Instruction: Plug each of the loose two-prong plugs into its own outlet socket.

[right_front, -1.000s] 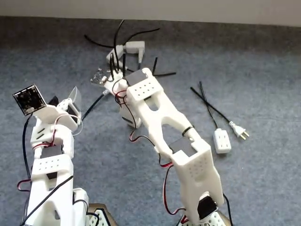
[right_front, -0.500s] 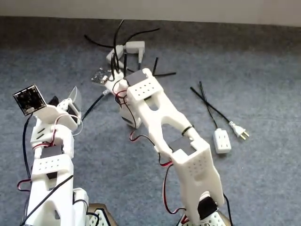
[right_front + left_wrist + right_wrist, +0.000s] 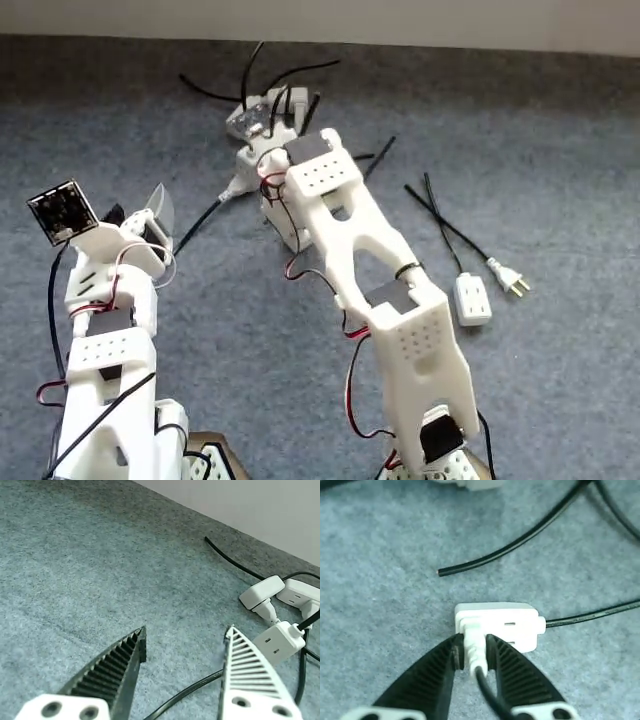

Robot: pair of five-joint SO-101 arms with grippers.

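Note:
My right gripper (image 3: 472, 647) is shut on a white two-prong plug (image 3: 473, 645), its front end against a white outlet socket (image 3: 501, 622) on the grey carpet. From above, this gripper (image 3: 254, 120) sits at the back centre among white sockets (image 3: 288, 100) and black cables. My left gripper (image 3: 184, 642) hangs open over bare carpet, with a socket (image 3: 279, 641) just beyond one finger (image 3: 245, 667) and two more white pieces (image 3: 262, 594) farther off. A loose plug (image 3: 508, 278) lies beside another socket (image 3: 472, 300) at the right.
Black cables (image 3: 445, 225) trail across the carpet at the back and right. A cut cable end (image 3: 440, 572) lies just past the held plug. A pale wall (image 3: 400, 20) borders the far edge. The left arm (image 3: 105, 300) stands at the near left.
The right arm has shifted slightly toward the back, turning its gripper and plug; nearby cables shifted with it. The left arm has kept still.

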